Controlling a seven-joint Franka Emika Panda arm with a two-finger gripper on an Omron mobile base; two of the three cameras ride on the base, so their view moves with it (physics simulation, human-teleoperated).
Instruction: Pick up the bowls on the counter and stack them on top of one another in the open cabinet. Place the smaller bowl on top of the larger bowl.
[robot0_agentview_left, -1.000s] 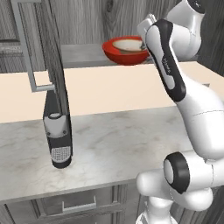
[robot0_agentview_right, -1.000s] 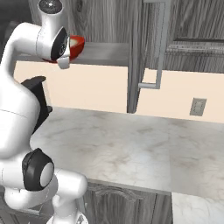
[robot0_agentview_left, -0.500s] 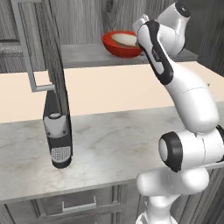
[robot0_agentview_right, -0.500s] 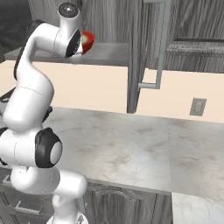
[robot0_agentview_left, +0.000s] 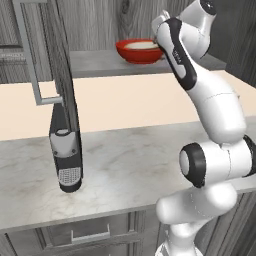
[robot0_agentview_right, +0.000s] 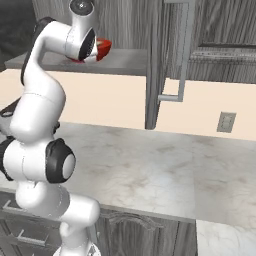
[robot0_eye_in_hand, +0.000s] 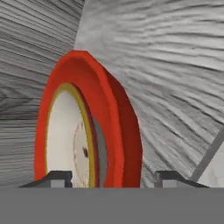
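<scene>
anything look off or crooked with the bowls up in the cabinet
Nothing stands out. The beige bowl sits level inside the red bowl on the cabinet shelf, nothing tipped or spilled.

Beige backsplash (robot0_agentview_left: 130, 102) (one outlet (robot0_agentview_right: 226, 121))

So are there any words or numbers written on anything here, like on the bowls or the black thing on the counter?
None that can be read. The red bowl is plain, and the beige bowl inside it has a yellow rim. The black appliance on the counter bears no label, and the wall outlet shows no writing.
</scene>
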